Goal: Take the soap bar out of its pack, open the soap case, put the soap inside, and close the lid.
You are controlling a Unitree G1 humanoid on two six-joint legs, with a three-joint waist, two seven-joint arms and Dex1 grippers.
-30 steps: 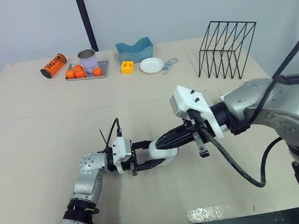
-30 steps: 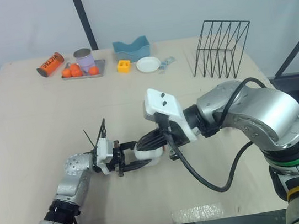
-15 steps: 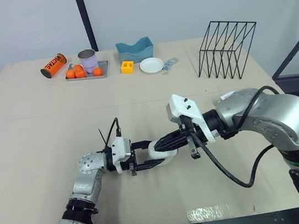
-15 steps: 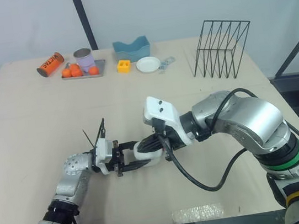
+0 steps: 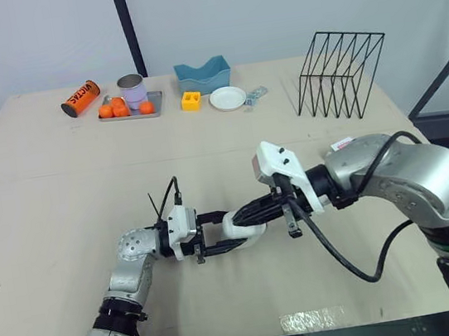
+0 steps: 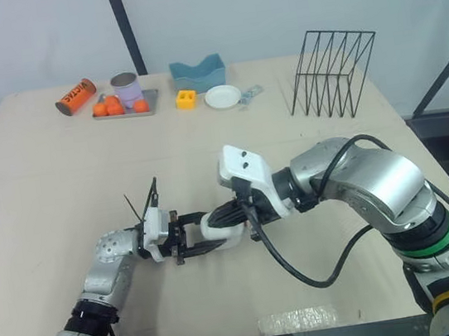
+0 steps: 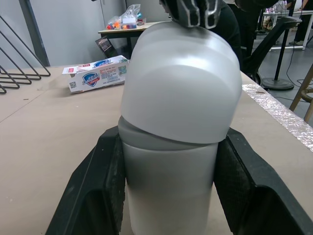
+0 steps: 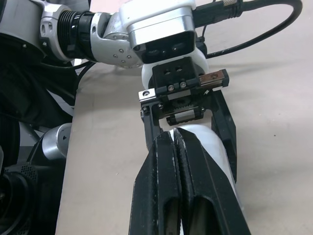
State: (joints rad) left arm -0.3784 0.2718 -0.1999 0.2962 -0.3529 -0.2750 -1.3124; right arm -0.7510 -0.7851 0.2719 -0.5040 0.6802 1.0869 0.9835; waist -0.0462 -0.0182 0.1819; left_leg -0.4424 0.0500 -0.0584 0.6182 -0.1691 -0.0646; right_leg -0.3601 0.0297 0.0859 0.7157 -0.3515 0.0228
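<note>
- Left eye view: a pale counter (image 5: 63,207) runs back to a grey wall, with a tray (image 5: 128,108), a blue bin (image 5: 203,75) and a wire rack (image 5: 341,72) along its far edge.
- Near the middle, the left gripper (image 5: 227,231) has its jaws clamped on the sides of the white soap case (image 5: 248,228). The right gripper (image 5: 235,216) reaches in from the right onto the case's top. The soap pack (image 5: 340,144) lies just beyond the right arm.
- Right eye view: the same pairing holds. Against a second ago, the right wrist has dropped lower and the forearm lies flatter. The case and the left gripper have not shifted.
- Left wrist view: the lid (image 7: 181,88) sits over the base slightly askew, with a darker seam showing beneath it. The pack lies on its side farther off.
- Right wrist view: the right jaws are pressed together with nothing between them, their tips bearing on the lid.
- We judge the closing step to be under way, with the lid left to press flush. We cannot tell whether the soap is inside.
</note>
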